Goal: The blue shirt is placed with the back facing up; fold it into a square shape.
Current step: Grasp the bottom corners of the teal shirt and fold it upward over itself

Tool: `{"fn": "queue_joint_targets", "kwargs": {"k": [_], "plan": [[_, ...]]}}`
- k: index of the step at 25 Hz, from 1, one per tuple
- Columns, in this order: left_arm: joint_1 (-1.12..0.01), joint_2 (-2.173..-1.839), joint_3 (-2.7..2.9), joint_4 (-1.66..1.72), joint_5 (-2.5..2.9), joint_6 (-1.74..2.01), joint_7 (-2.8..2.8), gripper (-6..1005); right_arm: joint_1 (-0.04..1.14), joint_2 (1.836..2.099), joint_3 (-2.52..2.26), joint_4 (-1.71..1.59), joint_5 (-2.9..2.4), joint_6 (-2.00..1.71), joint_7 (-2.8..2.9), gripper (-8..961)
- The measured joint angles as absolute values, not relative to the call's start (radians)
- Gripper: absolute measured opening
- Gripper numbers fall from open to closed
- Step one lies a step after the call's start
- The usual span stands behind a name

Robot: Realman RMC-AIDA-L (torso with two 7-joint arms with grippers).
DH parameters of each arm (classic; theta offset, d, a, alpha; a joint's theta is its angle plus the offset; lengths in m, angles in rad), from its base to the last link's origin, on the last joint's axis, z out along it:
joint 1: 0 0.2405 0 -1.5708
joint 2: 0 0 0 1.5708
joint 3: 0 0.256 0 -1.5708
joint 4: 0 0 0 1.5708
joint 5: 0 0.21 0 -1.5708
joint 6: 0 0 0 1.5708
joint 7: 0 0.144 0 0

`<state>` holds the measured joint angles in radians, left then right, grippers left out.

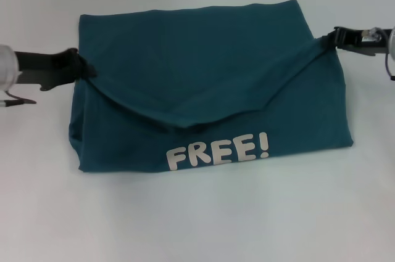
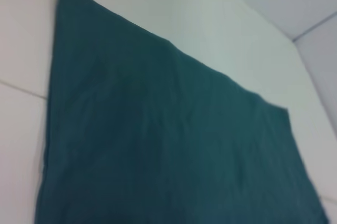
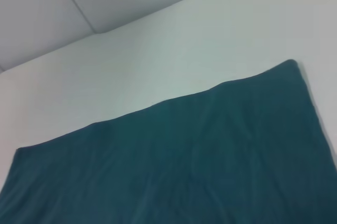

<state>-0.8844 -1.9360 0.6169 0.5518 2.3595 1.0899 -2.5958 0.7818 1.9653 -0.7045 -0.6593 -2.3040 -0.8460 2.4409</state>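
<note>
- We see the shirt [image 1: 203, 89] lying mid-surface, already a wide rectangle, soft teal knit, its "FREE!" lettering [image 1: 217, 151] showing along the near edge.
- A top layer sags in a curve between our pincers; this fold looks half done, squaring remains.
- Left pincer [image 1: 85, 69] and right pincer [image 1: 327, 41] are each clamped on a side edge.
- The surface [image 1: 197, 225] is plain white.

The blue shirt [image 2: 168, 150] fills the lower frame, its corner reaching the upper left, on the white bench [image 2: 226, 29].
</note>
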Motion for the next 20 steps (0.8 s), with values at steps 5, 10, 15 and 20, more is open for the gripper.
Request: {"fn": "queue_joint_targets", "kwargs": {"k": [5, 10, 15, 20], "plan": [[-0.885, -1.961, 0.722, 0.535, 2.361, 0.993, -2.591, 52, 0.795, 1.970, -0.714, -0.593, -2.308, -0.776, 2.428, 47], [-0.881, -1.973, 0.751, 0.517, 2.361, 0.930, -2.581, 53, 0.794, 1.979, -0.760, -0.577, -2.309, -0.727, 2.427, 47], [-0.881, -1.978, 0.745, 0.532, 2.355, 0.918, -2.574, 54, 0.789, 1.984, -0.772, -0.579, -2.306, -0.704, 2.429, 46], [-0.886, -1.977, 0.737, 0.575, 2.352, 0.917, -2.594, 55, 0.789, 1.978, -0.758, -0.593, -2.301, -0.708, 2.437, 46]]}}
